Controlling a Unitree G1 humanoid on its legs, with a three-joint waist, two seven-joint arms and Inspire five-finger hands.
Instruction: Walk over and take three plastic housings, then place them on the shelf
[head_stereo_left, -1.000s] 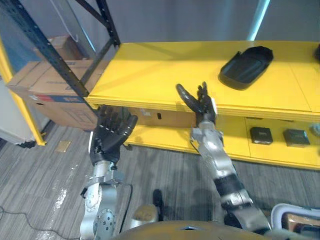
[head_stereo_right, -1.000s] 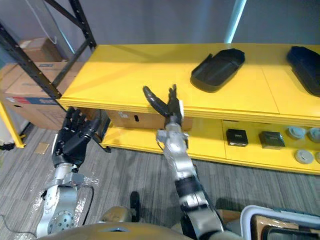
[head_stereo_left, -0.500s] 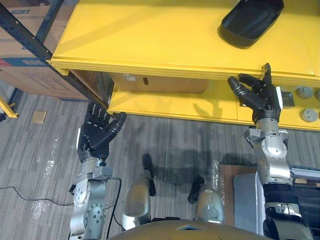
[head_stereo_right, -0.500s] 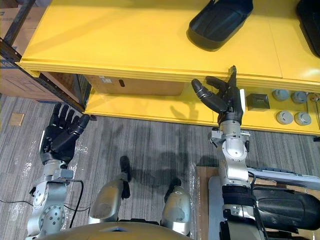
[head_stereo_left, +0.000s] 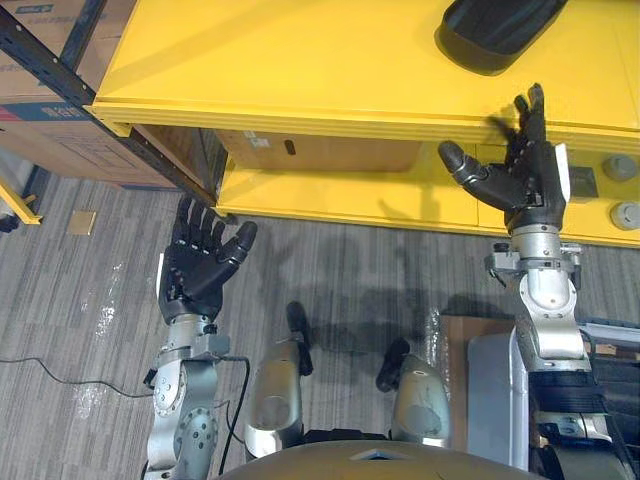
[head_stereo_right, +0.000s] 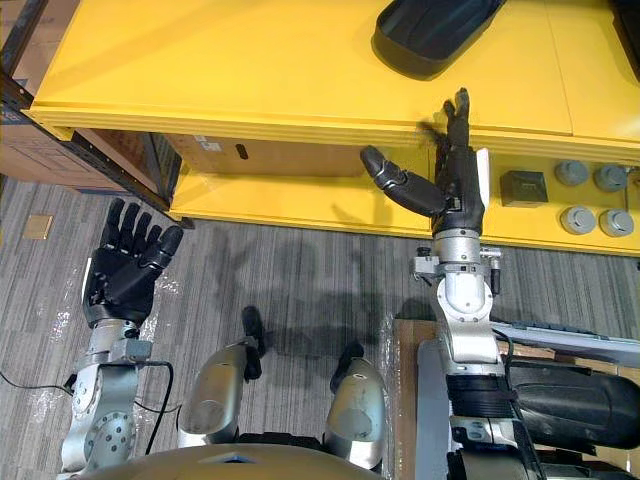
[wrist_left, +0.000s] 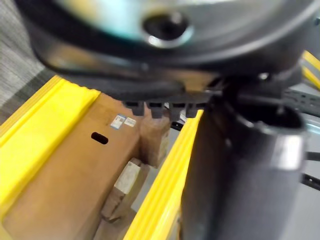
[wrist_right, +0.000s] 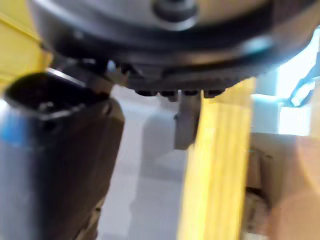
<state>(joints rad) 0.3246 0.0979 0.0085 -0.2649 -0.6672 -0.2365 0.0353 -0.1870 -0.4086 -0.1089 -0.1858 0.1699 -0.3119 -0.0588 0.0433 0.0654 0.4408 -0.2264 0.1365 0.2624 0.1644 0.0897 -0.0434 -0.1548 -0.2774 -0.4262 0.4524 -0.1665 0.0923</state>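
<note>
A black plastic housing (head_stereo_left: 495, 28) lies on the yellow top shelf (head_stereo_left: 300, 70) at the back right, also as the housing (head_stereo_right: 430, 30) in the right eye view. My right hand (head_stereo_left: 528, 180) is raised just in front of the shelf's front edge, below that housing, open with straight fingers and thumb spread, holding nothing. My left hand (head_stereo_left: 195, 268) hangs over the floor at the lower left, open and empty. A second black housing's edge (head_stereo_right: 632, 22) shows at the far right of the shelf.
A lower yellow shelf (head_stereo_right: 300, 205) holds a brown cardboard box (head_stereo_left: 315, 153), a small dark block (head_stereo_right: 523, 187) and grey round parts (head_stereo_right: 590, 195). A black rack upright (head_stereo_left: 60, 75) and cardboard boxes (head_stereo_left: 45, 110) stand at the left. A grey bin (head_stereo_right: 570, 395) sits by my right side.
The camera has tilted down markedly. My right hand has moved at the same height and its fingers have stayed open. My left hand has dropped and shifted a little.
</note>
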